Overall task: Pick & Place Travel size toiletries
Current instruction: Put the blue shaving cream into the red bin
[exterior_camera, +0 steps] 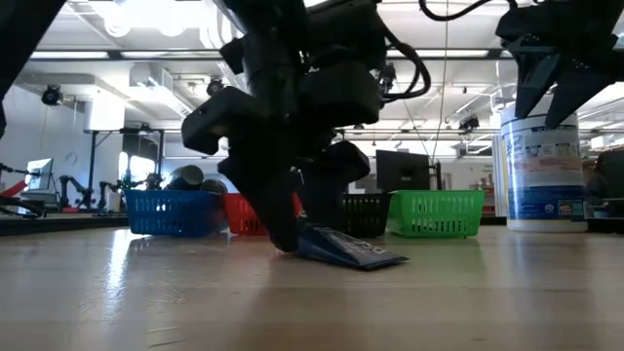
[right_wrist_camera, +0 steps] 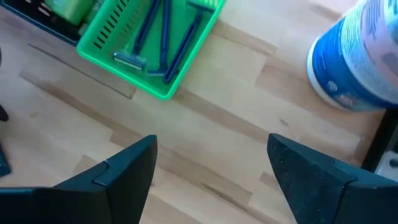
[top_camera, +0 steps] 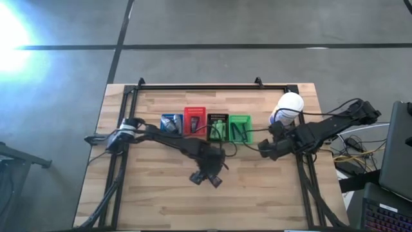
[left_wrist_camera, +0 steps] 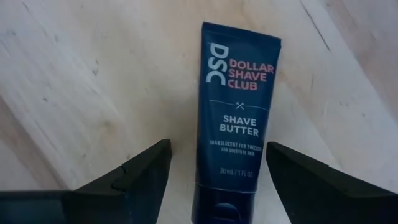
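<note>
Wooden table: left gripper open astride shave butter tube; right gripper open near green basket.

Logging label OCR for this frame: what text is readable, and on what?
"DSC", "DOLLAR SHAVE CLUB", "SHAVE BUTTER": on the dark blue tube lying on the table between the open fingers of the left gripper.
Smaller lines lower on the tube: too blurred to read surely.
Blue label of the white container: print too small to read.
Baskets: no text seen.
</note>
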You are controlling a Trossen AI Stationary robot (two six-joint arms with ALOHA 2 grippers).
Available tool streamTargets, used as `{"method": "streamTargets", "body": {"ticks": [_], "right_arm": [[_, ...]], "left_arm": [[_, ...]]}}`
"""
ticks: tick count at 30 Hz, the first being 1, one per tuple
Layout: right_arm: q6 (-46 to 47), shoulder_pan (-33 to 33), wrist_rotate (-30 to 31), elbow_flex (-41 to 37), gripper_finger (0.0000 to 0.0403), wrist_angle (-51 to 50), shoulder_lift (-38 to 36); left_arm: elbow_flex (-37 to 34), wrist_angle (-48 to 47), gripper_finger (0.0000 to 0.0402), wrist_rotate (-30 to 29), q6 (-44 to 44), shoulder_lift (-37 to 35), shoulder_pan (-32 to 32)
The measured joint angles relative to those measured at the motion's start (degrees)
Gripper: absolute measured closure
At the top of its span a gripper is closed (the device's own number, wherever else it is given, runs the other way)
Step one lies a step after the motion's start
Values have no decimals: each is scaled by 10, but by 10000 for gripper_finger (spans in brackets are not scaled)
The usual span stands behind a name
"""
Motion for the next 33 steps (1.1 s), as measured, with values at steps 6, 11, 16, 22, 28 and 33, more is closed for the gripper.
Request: {"method": "streamTargets", "body": {"ticks": [6, 11, 16, 22, 28, 33], "right_arm": [[-14, 0, 3, -7, 90, 0, -8], [0, 0, 3, -7, 98, 0, -6], [17, 0, 3, -7, 117, 0, -9], [36, 0, 19, -6, 135, 1, -11], [73, 0, 62, -1, 143, 7, -9], [83, -1, 94, 0, 142, 24, -9]], "left_arm": [[24, -39, 180, 4, -22, 10, 0], [23, -69, 259, -5, -25, -6, 0], [22, -149, 277, -50, -56, -45, 0], [1, -168, 277, -155, -254, -150, 1], [-71, -167, 275, -443, -812, -254, 42], [-174, -43, 270, -444, -950, -293, 113]]}}
